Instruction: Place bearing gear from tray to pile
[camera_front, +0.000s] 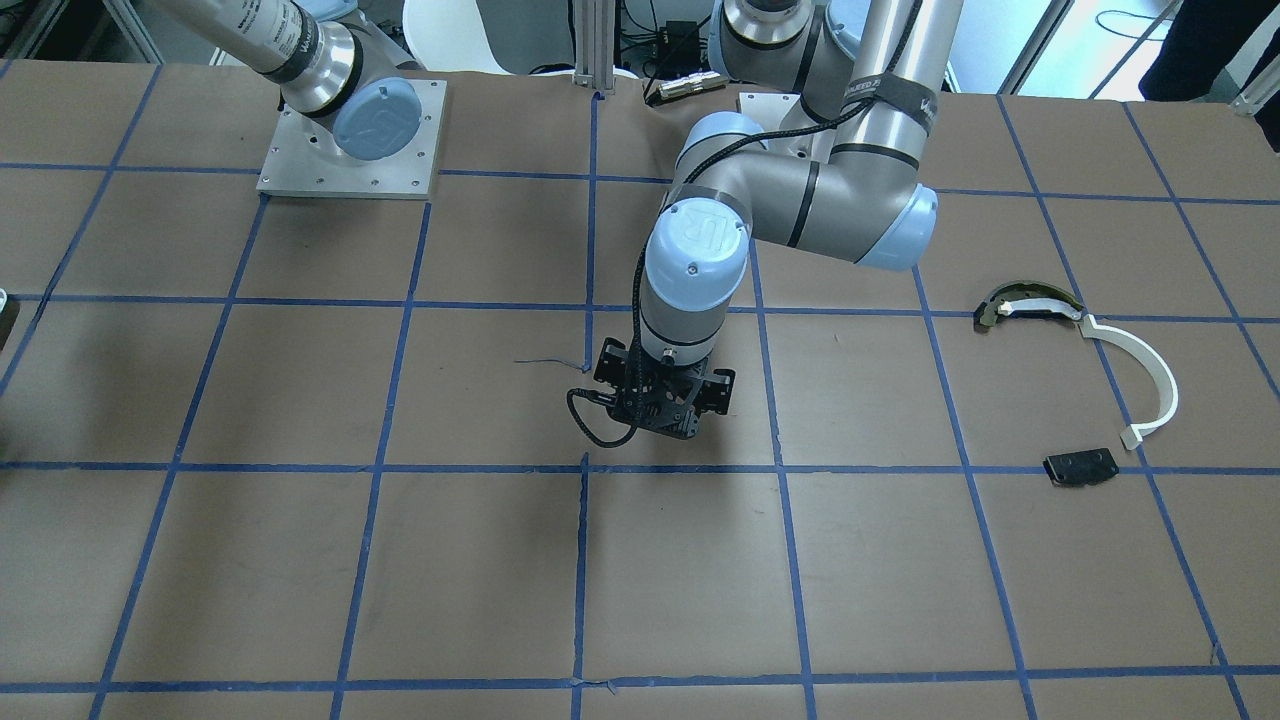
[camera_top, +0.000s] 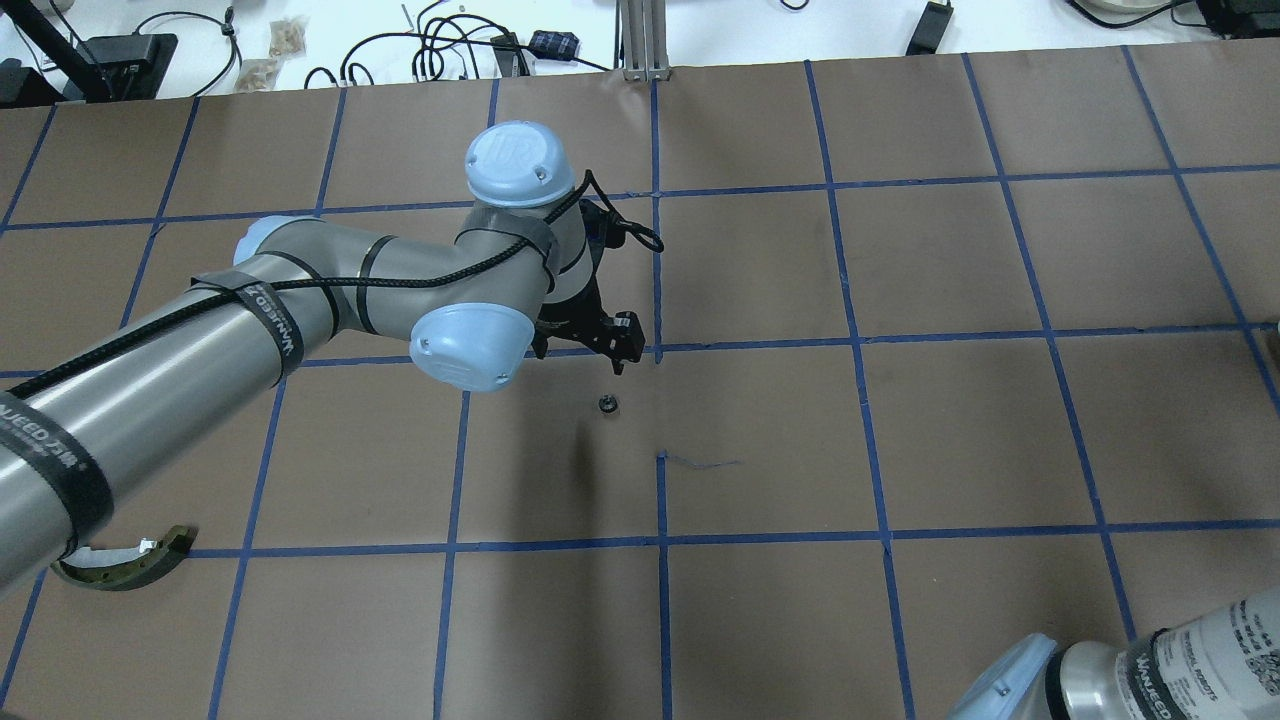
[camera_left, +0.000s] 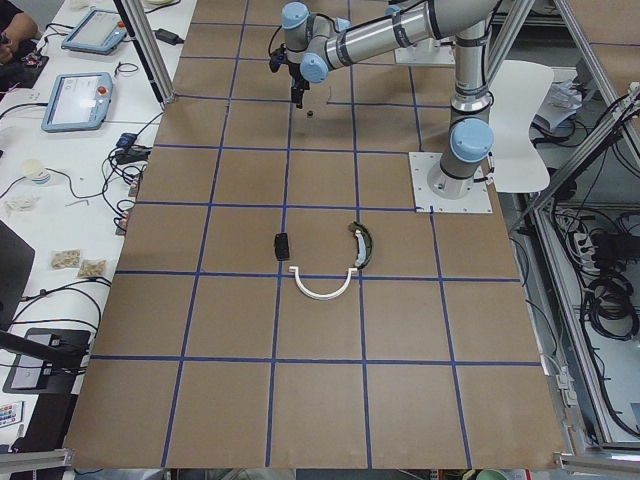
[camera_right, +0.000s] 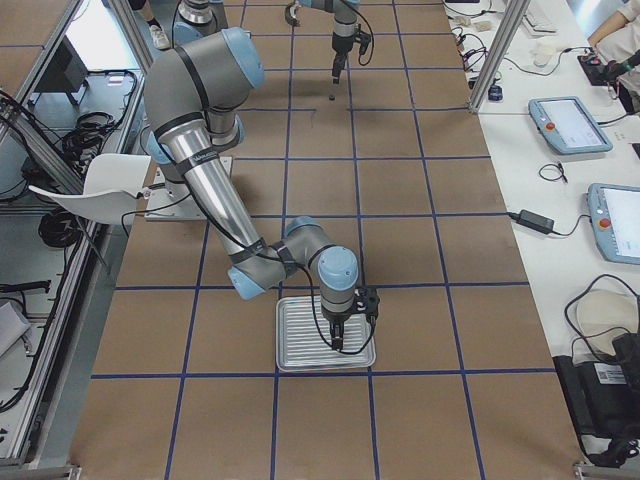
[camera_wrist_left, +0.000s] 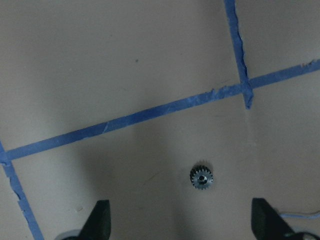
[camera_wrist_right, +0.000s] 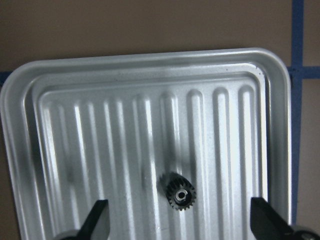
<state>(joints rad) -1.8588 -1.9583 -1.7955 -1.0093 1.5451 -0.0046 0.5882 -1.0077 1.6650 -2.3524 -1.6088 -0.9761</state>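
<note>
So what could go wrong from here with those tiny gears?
One gear lies loose on the table, far from the pile; it is small against the open left gripper, so closing might flick it away. The other gear sits on the ribbed tray, where the open right gripper may catch a rib or miss it.

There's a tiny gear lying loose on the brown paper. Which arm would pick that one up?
Left. The left gripper, open, hovers just above that gear; the right gripper hangs over the distant tray.
</note>
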